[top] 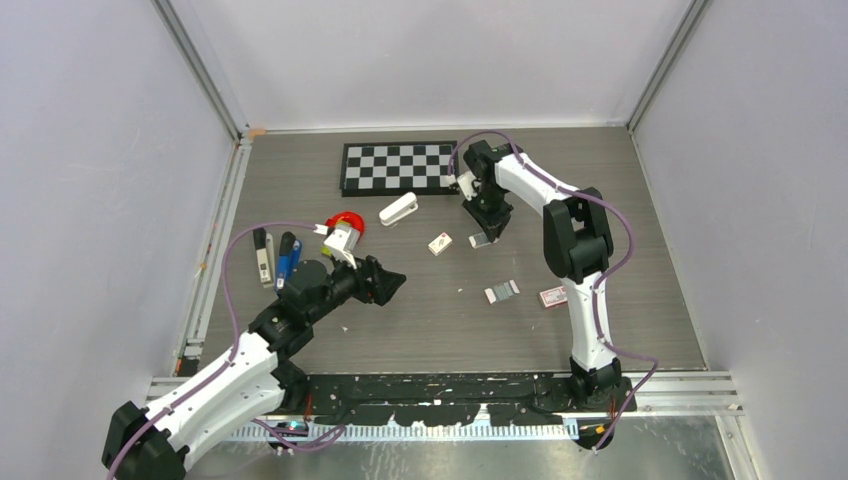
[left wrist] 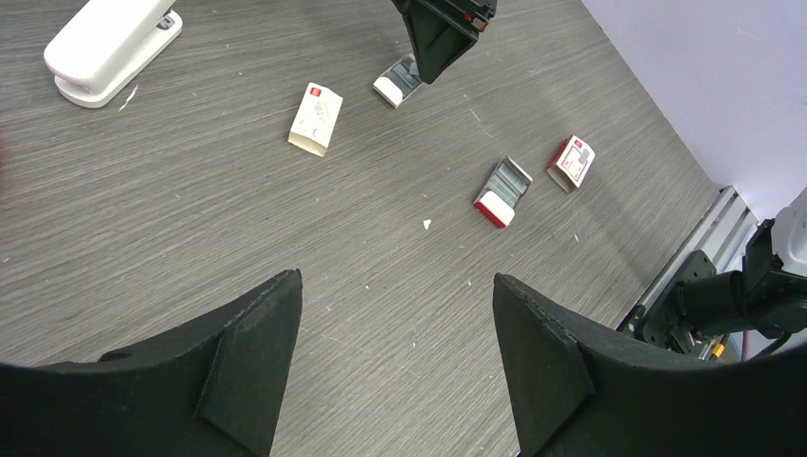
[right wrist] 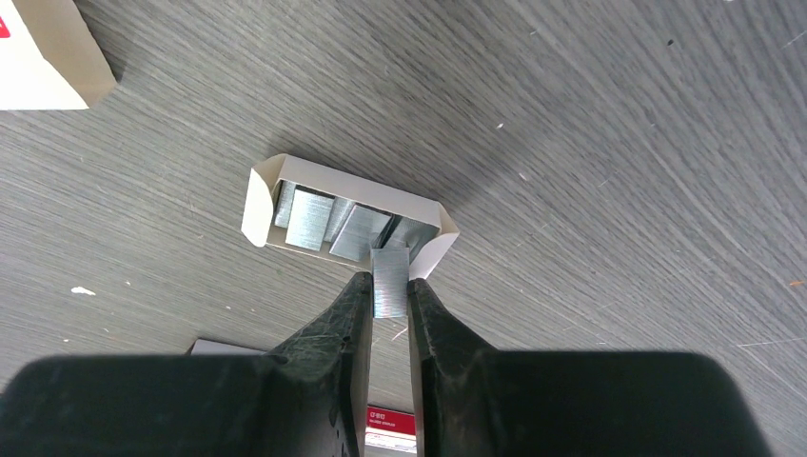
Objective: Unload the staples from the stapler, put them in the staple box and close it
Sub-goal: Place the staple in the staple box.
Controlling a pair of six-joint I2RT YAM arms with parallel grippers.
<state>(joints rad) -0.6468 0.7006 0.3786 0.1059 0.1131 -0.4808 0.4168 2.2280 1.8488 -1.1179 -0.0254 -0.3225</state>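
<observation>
The blue stapler (top: 289, 258) lies at the left of the table, beside a dark and white stapler (top: 263, 255), with neither gripper near it. My right gripper (right wrist: 389, 283) is shut on a short silver strip of staples (right wrist: 389, 267), held just over an open white cardboard tray (right wrist: 347, 214) that holds several more strips. In the top view that gripper (top: 487, 228) hangs over the tray (top: 481, 240) near the table's middle back. My left gripper (left wrist: 397, 281) stands open above bare table, nothing between its fingers; it sits right of the blue stapler (top: 393, 283).
A white stapler (top: 399, 210) lies near a checkered board (top: 400, 167). A red and white roll-like item (top: 345, 232) sits left of it. A small staple box (left wrist: 315, 117), another open staple tray (left wrist: 502, 190) and a red-labelled box (left wrist: 571, 162) lie mid-table.
</observation>
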